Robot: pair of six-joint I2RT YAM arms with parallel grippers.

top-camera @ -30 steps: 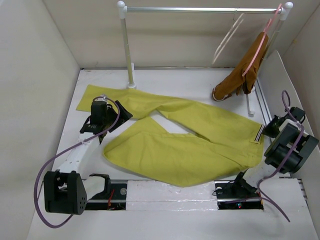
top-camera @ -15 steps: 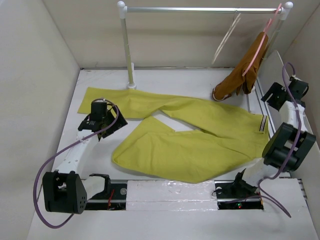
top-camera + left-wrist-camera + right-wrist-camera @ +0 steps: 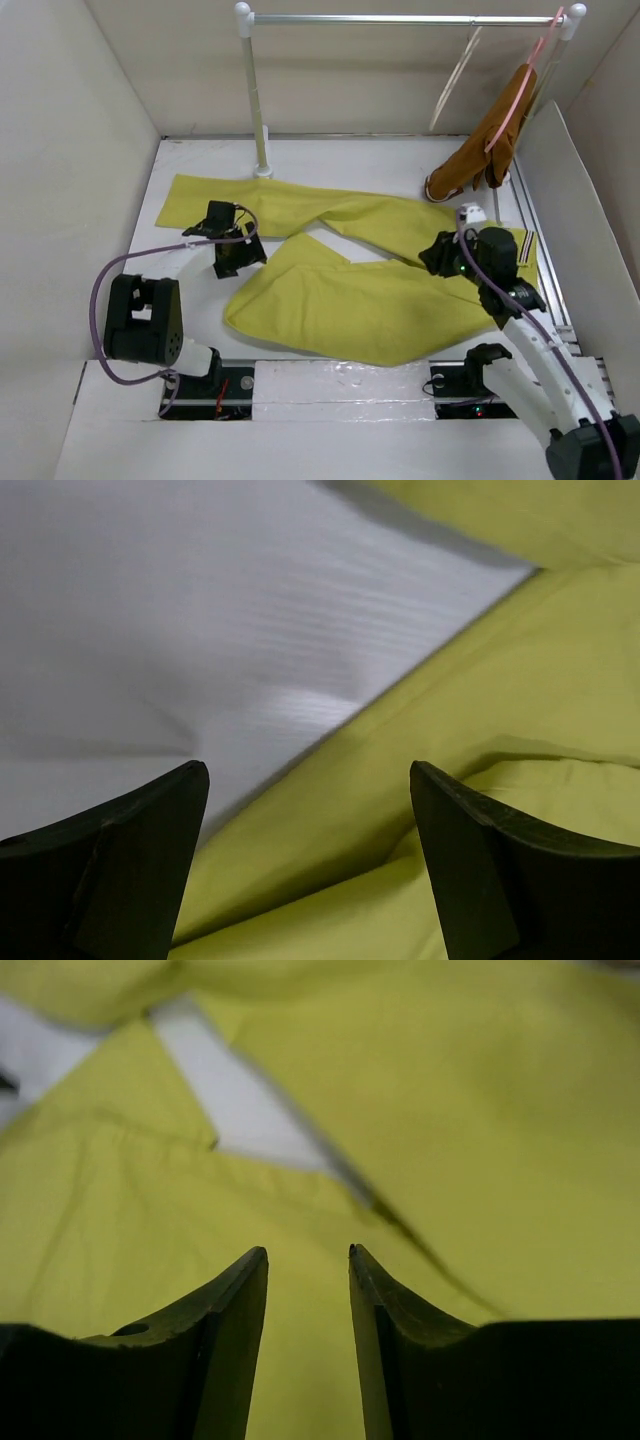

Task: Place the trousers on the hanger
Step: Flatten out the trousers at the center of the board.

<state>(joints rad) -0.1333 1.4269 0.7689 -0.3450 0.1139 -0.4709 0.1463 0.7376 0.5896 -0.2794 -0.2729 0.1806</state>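
The yellow-green trousers (image 3: pixel 380 290) lie spread flat on the table, with the striped waistband (image 3: pixel 528 247) at the right. The cream-white hanger (image 3: pixel 455 72) hangs from the rail at the back right, away from both arms. My left gripper (image 3: pixel 233 258) is open wide and empty, low beside the edge of the near trouser leg (image 3: pixel 420 810). My right gripper (image 3: pixel 438 255) hovers over the upper part of the trousers (image 3: pixel 480 1110). In the right wrist view its jaws (image 3: pixel 308 1252) stand a narrow gap apart with nothing between them.
A metal rail (image 3: pixel 400 18) on white posts spans the back. A pink hanger (image 3: pixel 520 85) with a rust-brown garment (image 3: pixel 478 155) hangs at its right end. White walls close in the table on the left, back and right.
My right arm has swung in from the right wall to above the trousers. My left gripper has dropped low beside the edge of the near leg. The trousers slid slightly right at first.
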